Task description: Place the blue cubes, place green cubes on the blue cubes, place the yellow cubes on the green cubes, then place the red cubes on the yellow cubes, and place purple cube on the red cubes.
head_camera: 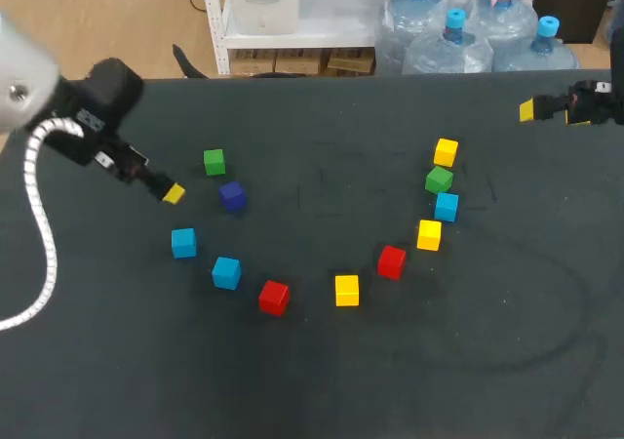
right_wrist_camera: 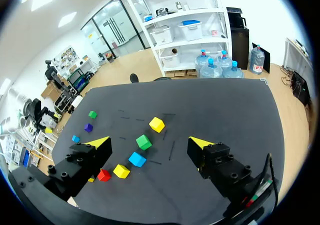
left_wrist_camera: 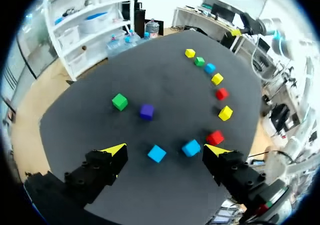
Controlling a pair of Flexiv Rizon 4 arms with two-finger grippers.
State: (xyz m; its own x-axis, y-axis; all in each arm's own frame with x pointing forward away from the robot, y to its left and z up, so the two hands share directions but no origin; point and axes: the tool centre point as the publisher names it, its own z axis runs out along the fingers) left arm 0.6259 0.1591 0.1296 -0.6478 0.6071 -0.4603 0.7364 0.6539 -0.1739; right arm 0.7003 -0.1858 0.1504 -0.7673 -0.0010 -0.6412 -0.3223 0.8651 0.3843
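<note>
The left gripper (left_wrist_camera: 166, 149) hangs open and empty over the left side of the table (head_camera: 312, 390), with 2 blue cubes (left_wrist_camera: 191, 147) just ahead of it and the purple cube (left_wrist_camera: 146, 111) and a green cube (left_wrist_camera: 119, 102) farther on; the right gripper (right_wrist_camera: 149, 145) is likewise open and empty at the far right edge. The cubes look small, rigid and light with flat, fairly smooth faces, so I judge a square pinch on 2 opposite side faces, centred, will hold best

Bright, even light from overhead — cubes (head_camera: 226, 272) threw small, soft shadows on the matte dark tabletop (head_camera: 322, 380). Near edge darker; ceiling panels (right_wrist_camera: 67, 19) glared white.
</note>
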